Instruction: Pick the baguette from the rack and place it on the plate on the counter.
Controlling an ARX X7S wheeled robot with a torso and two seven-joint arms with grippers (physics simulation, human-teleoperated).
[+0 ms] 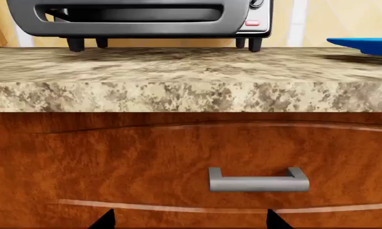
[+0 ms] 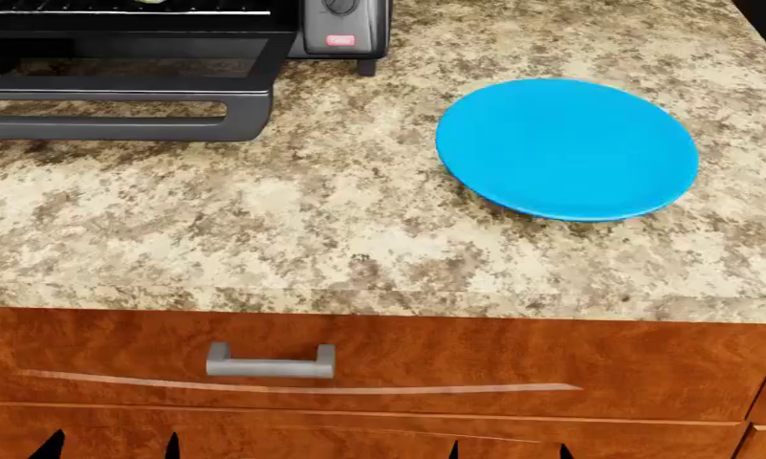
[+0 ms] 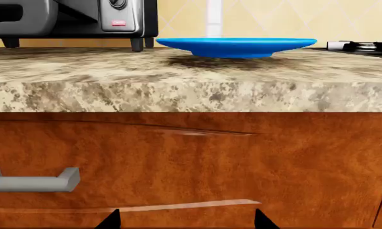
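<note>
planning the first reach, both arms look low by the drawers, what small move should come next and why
Probably raise the left gripper above the counter edge, toward the toaster oven. Both grippers sit open down at drawer height, holding nothing, and the plate is bare. The oven door hangs open on the left, with the rack barely showing at the head view's top edge.

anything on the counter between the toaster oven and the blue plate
Nothing: in the head view, only bare speckled counter separates the toaster oven from the plate. The right wrist view shows that gap clear too.
</note>
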